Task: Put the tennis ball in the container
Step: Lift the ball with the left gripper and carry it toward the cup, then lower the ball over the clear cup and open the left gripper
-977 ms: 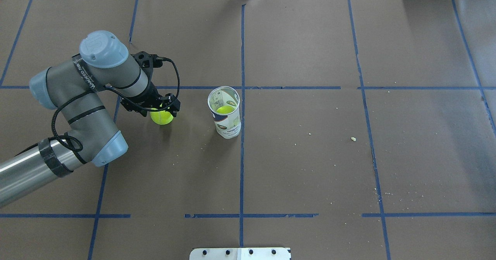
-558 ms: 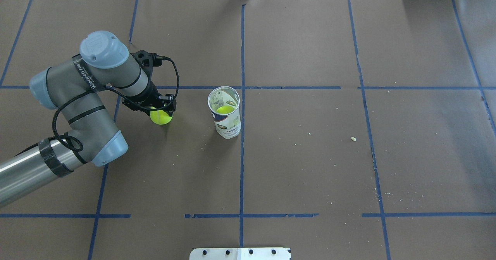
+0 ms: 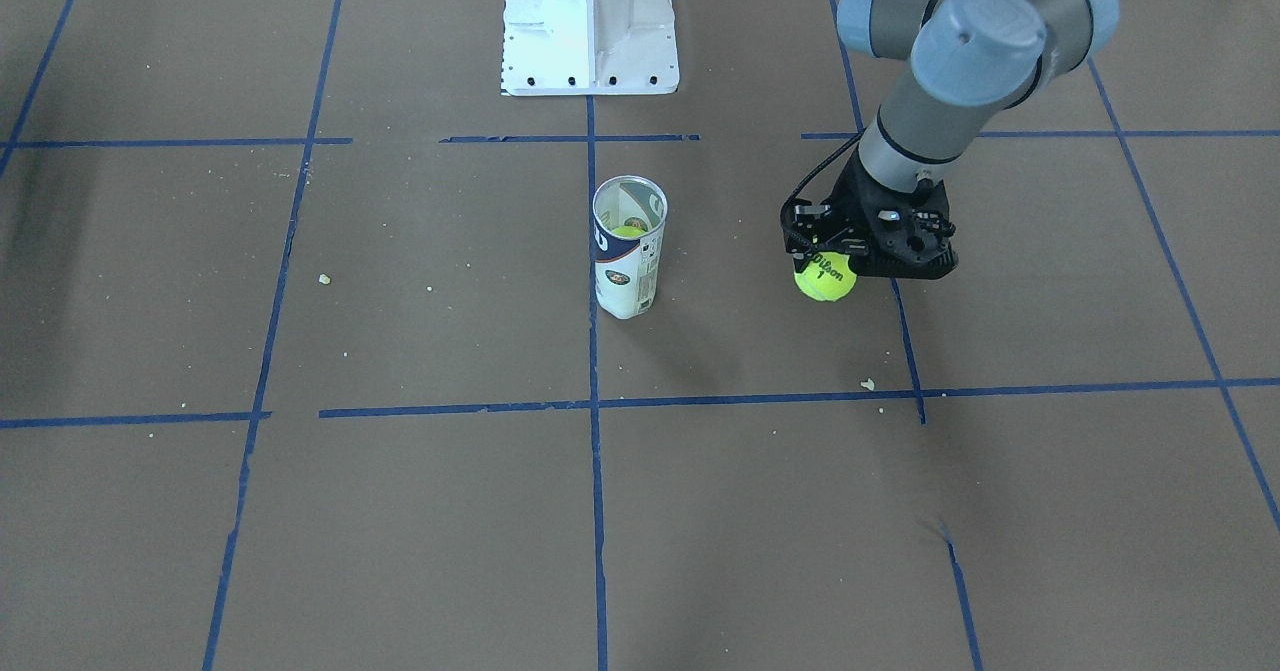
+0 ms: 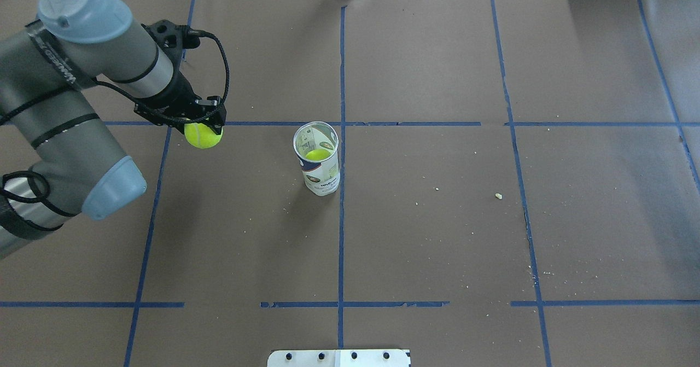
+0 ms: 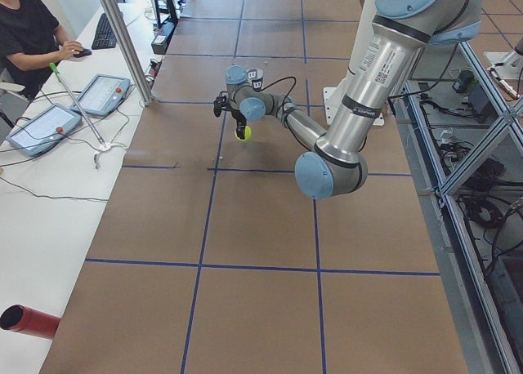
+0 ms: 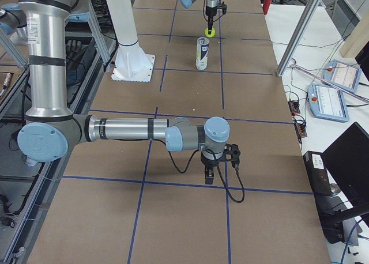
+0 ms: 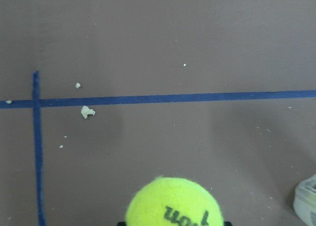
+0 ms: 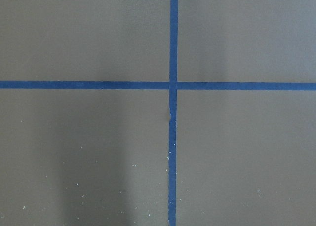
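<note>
Tennis ball (image 3: 824, 277) aloft over blue-taped brown paper (image 3: 420, 511)

A table (image 4: 437, 82) covered in brown paper is carrying a grid of blue tape lines (image 4: 341, 246) and scattered pale crumbs (image 3: 868, 384). A white metal pedestal (image 3: 590, 21) is standing at one edge. Alongside, a person in a black shirt (image 5: 29, 31) is sitting at a white side table (image 5: 41, 227) holding a black keyboard (image 5: 105, 31), two grey tablet consoles (image 5: 42, 129) and a red cylinder (image 5: 29, 321).
</note>
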Available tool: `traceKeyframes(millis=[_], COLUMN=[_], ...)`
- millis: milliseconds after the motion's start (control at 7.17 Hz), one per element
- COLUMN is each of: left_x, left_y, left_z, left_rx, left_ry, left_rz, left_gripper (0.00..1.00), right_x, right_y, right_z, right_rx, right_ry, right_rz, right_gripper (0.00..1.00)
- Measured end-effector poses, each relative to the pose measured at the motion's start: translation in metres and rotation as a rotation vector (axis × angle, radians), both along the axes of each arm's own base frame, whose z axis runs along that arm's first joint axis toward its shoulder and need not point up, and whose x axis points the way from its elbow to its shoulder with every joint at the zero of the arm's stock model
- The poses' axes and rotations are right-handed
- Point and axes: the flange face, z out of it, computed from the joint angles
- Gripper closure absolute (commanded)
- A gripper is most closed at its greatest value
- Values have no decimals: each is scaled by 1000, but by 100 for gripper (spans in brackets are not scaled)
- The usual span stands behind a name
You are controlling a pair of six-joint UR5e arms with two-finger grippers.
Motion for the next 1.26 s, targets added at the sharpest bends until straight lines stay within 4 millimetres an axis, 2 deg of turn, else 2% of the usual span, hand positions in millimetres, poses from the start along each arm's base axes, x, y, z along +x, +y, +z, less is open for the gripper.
traceKeyframes(millis=[140,279,419,558,837,977,1256], left_x=[-35,-55,-61,-54,1,27,64], left_y=[3,8,12,10,8,13,25], left_z=[-39,-73,-102,-127,-161,-167,-169], left_rx=[-2,-14,-36,-71,-139,-162,-191], left_ry=[-1,11,38,67,109,137,170], left_rz=[-29,-37,-35,-39,-26,-21,-3], left_gripper=[100,100,100,100,100,100,100], right_x=[0,0,0,0,0,0,0], right_y=[0,0,0,0,0,0,0], right_z=[0,0,0,0,0,0,0], right_rx=[0,0,0,0,0,0,0], right_ry=[0,0,0,0,0,0,0], right_rz=[0,0,0,0,0,0,0], right_gripper=[0,0,0,0,0,0,0])
